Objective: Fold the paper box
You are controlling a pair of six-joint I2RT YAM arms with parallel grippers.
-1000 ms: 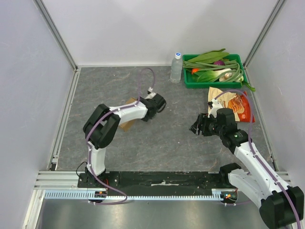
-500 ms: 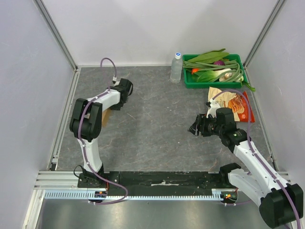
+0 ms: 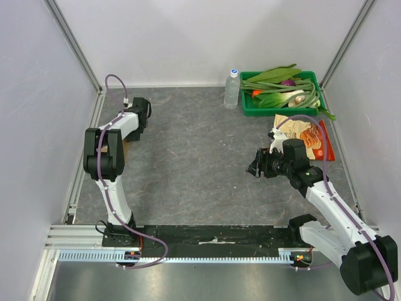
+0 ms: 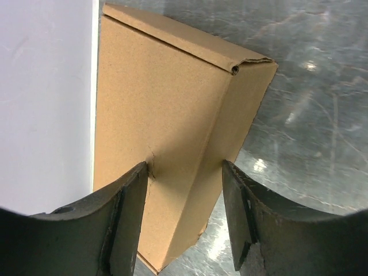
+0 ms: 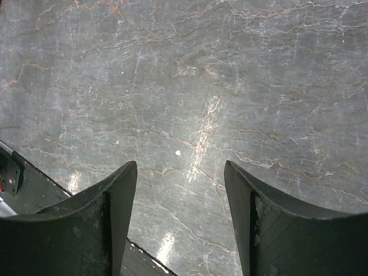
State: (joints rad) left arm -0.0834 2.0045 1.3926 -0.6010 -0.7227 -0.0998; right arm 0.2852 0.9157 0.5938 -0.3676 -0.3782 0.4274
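The paper box (image 4: 167, 115) is a folded brown carton with a closed top flap, tilted above the grey table beside the white left wall. My left gripper (image 4: 185, 172) is shut on it, its fingers (image 4: 129, 201) pressing the carton's sides, with a small crease at the left pad. In the top view only a brown sliver of the box (image 3: 128, 142) shows beside the left arm at the far left. My right gripper (image 3: 255, 168) hovers open over bare table at centre right, with nothing between its fingers (image 5: 118, 207).
A green crate (image 3: 250, 111) of vegetables and a water bottle (image 3: 232, 89) stand at the back right. An orange snack bag (image 3: 311, 139) lies just behind the right arm. The metal rail (image 3: 86, 147) and wall run close to the box. A white speck (image 5: 177, 153) lies under the right gripper.
My left arm has swung from the table's middle to the left wall, and the box has moved with it. The right arm has barely shifted.
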